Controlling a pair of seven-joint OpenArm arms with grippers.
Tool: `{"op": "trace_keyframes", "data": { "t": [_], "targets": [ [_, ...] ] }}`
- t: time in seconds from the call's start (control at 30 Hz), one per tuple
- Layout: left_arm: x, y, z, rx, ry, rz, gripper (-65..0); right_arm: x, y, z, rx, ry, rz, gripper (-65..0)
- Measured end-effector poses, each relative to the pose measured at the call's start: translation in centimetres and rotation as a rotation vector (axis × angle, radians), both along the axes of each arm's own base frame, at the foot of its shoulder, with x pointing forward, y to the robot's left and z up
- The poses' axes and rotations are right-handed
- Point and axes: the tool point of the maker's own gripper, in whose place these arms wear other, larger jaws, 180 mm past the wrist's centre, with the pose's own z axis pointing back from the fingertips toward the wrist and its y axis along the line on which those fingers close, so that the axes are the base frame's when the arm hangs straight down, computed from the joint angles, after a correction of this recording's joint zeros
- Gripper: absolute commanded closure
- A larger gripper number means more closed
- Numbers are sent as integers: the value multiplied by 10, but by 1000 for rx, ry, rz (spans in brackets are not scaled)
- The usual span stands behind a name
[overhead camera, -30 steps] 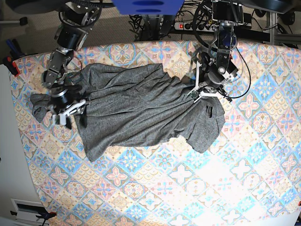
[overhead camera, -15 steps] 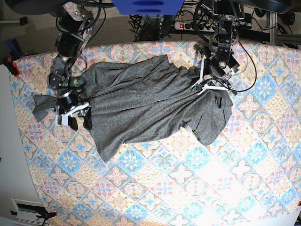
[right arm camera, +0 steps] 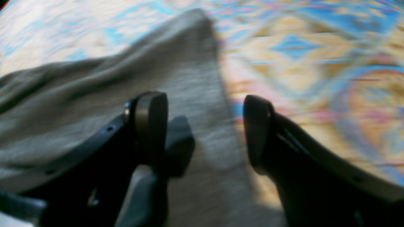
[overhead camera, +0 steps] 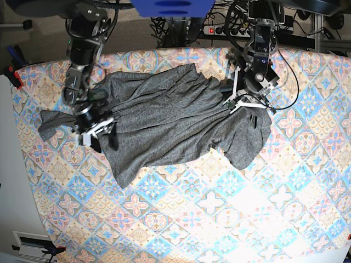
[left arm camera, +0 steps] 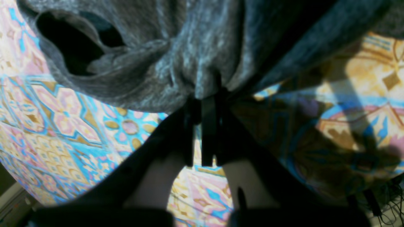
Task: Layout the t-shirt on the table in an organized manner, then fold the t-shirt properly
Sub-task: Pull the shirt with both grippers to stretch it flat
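The dark grey t-shirt point(overhead camera: 164, 120) lies crumpled across the far half of the patterned table point(overhead camera: 219, 219), one sleeve trailing left and a rounded lobe at the right. My left gripper point(overhead camera: 237, 103) is shut on a bunched fold at the shirt's right side. In the left wrist view the left gripper point(left arm camera: 205, 101) pinches the t-shirt point(left arm camera: 189, 47) above the table point(left arm camera: 63, 119). My right gripper point(overhead camera: 100, 137) stands open at the shirt's left part. In the right wrist view the right gripper point(right arm camera: 203, 126) straddles the edge of the t-shirt point(right arm camera: 79, 104), holding nothing.
Behind the table's far edge run a power strip and cables point(overhead camera: 216, 30), and a blue object point(overhead camera: 173, 6) hangs at the top. A red clamp point(overhead camera: 12, 74) sits at the table's left corner. A white surface point(overhead camera: 11, 164) borders the left side.
The shirt has been dragged a little to the right, its lower left corner shifting with it. My right gripper has moved right and slightly down along the shirt. The left gripper has kept its grip.
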Motion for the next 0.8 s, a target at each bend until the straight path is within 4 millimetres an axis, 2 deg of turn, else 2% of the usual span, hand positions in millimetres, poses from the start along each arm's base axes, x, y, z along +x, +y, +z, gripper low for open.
{"op": "trace_keyframes", "data": {
  "t": [0.1,0.27,0.33,0.47,0.5,0.57,0.63,0.7,0.73,0.8],
  "targets": [
    [15,-7,8,-22,-38,12,0,-6,11,0,-12,-10,42,-368],
    [19,-12,11,20,-51,25,0,-5,14,0,-12,-11,52,-349],
    [20,-14,11,38,-56,32,0,-5,14,-1,-14,-7,53,-268],
    [21,-15,13,75,-60,45,0,-6,12,-3,-15,3,47,-3],
    [21,-15,13,84,-61,47,0,-6,8,-3,-18,2,43,0],
    [24,-18,18,79,-78,51,0,-7,0,-3,-20,10,32,0],
    [31,-22,34,66,-132,57,0,-4,-8,-3,7,11,2,0],
    [37,-24,46,57,-174,58,0,7,-22,-1,16,22,-32,0],
    [37,-25,48,55,-178,58,0,17,-36,1,19,26,-76,0],
    [35,-25,47,54,-174,58,0,31,-78,4,12,22,-228,0]
  ]
}}
